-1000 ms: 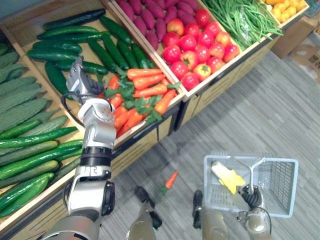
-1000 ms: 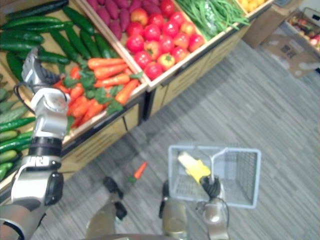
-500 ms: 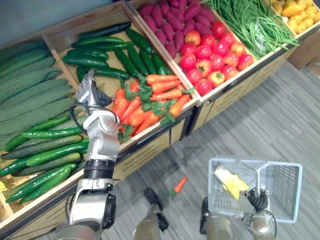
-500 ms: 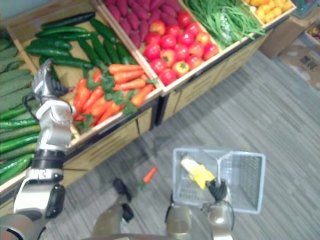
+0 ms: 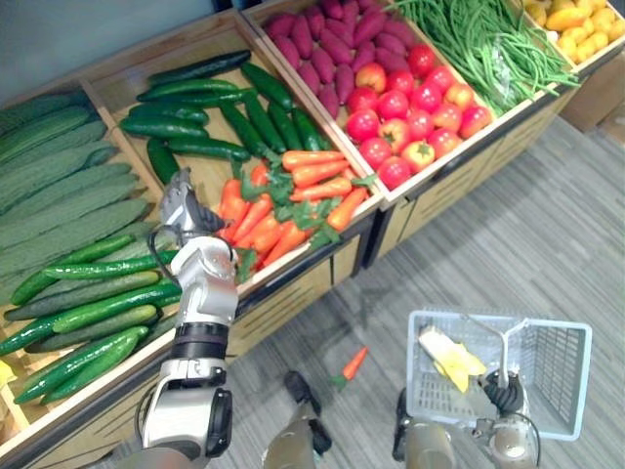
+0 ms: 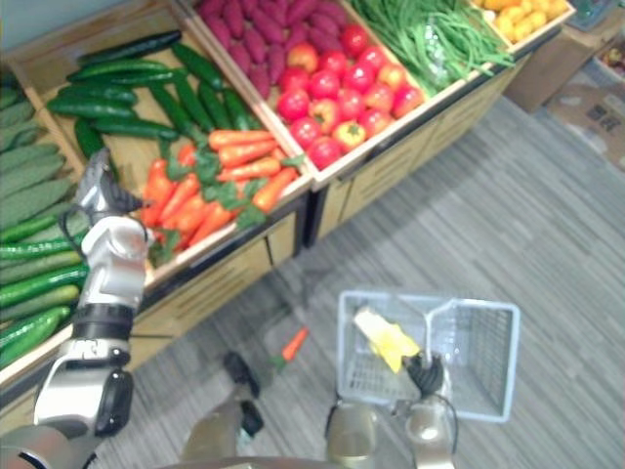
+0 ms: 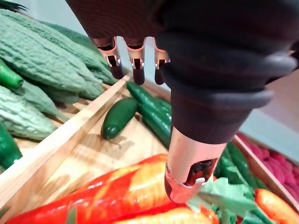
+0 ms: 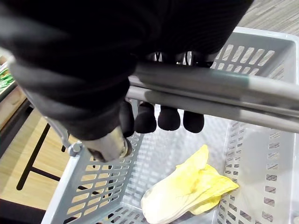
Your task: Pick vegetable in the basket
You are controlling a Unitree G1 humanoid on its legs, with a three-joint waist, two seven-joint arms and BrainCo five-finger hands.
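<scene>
My left hand (image 5: 185,202) hovers over the left edge of the carrot pile (image 5: 285,200) in a wooden crate. Its fingers (image 7: 133,61) are relaxed and hold nothing; the thumb (image 7: 187,171) sits just above an orange carrot (image 7: 112,191). Low at the right, my right hand (image 5: 504,395) is shut on the handle (image 8: 215,95) of a grey plastic basket (image 5: 500,319). A pale yellow leafy vegetable (image 8: 188,187) lies in the basket (image 8: 93,186).
One carrot (image 5: 352,363) lies on the grey floor in front of the stand. Crates hold cucumbers (image 5: 215,107), bitter gourds (image 5: 59,186), red tomatoes (image 5: 410,103), purple sweet potatoes (image 5: 332,34) and green beans (image 5: 488,44). A cardboard box (image 6: 586,103) stands at the right.
The view has shifted over the stand. My left hand has drawn slightly back and down at the carrots' left edge. The right hand still grips the basket handle.
</scene>
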